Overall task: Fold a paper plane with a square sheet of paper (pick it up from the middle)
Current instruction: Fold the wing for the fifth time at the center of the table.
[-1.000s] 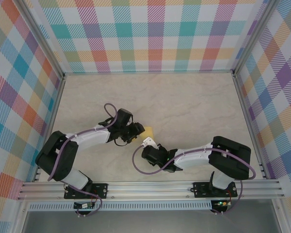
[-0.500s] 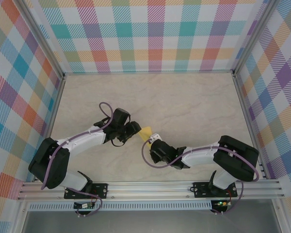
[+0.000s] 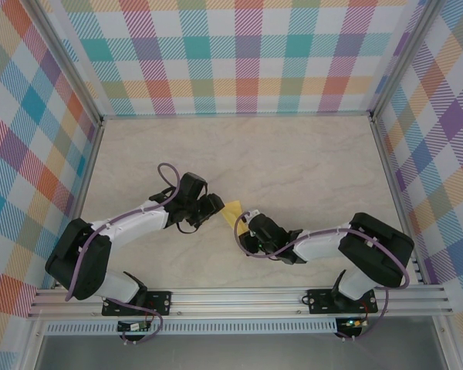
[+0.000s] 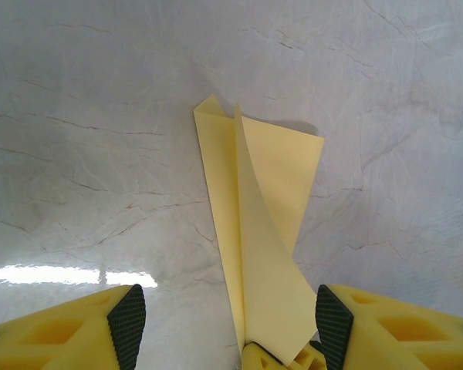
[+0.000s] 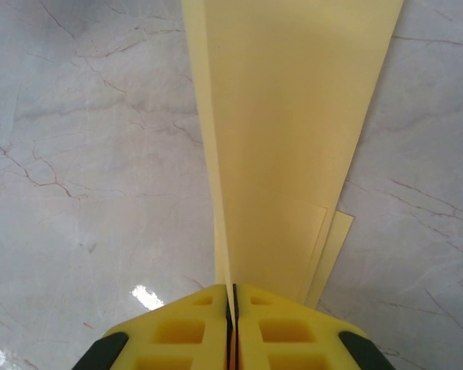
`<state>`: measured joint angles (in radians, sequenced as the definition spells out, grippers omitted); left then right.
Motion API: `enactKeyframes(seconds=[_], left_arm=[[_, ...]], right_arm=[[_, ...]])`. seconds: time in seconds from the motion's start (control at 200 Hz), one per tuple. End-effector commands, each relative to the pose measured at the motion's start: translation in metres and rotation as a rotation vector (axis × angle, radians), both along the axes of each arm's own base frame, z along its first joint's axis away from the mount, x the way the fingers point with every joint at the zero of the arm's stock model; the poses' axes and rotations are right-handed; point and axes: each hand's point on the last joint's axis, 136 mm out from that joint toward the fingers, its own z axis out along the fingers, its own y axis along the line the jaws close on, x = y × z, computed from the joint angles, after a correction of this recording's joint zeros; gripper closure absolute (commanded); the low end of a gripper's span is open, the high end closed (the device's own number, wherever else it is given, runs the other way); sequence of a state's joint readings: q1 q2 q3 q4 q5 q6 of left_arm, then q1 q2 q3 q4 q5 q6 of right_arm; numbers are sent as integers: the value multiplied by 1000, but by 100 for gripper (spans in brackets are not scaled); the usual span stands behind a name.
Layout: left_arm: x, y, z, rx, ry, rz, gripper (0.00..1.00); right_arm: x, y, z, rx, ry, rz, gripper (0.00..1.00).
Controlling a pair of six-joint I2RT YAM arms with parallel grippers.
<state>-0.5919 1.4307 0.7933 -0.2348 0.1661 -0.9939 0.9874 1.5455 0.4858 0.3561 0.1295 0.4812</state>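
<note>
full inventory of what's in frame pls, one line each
folded paper: 1, yellow, table centre, between the arm tips
table: 1, pale marble look, cell floor
walls: 3, multicolour plaid, left, back, right
frame rails: several, silver, near edge and wall corners
left arm: 1, white and black, purple cable, near left
right arm: 1, white and black, purple cable, near right
left fingers: 2, yellow with black pads, apart, flanking the paper
right fingers: 2, yellow, shut on the paper
</note>
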Motion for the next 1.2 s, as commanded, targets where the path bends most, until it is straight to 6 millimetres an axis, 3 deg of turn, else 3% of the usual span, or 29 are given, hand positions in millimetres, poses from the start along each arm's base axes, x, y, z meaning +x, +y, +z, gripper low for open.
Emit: enactKeyframes(seconds=[0.0,0.43,0.58,0.67,0.895,1.095,1.2], left_arm=[[-2,7,0,3,3,3,38],[-8,8,-6,-9,19,1,38],[-6,2,-4,-38,11,-9,36],[-1,-6,-4,-58,23,-16,30],[6,-16,-21,-50,120,1,28],[5,-15,-39,6,223,12,39],[4,-11,-44,36,256,21,52]], right_arm=[[-10,7,-5,66,111,30,90],[-13,6,-12,108,269,21,88],[-14,8,-10,105,269,48,88],[-14,9,-9,101,257,65,87],[-8,9,-9,72,193,95,88],[-7,9,-7,58,148,136,88],[-8,10,-4,65,138,152,86]])
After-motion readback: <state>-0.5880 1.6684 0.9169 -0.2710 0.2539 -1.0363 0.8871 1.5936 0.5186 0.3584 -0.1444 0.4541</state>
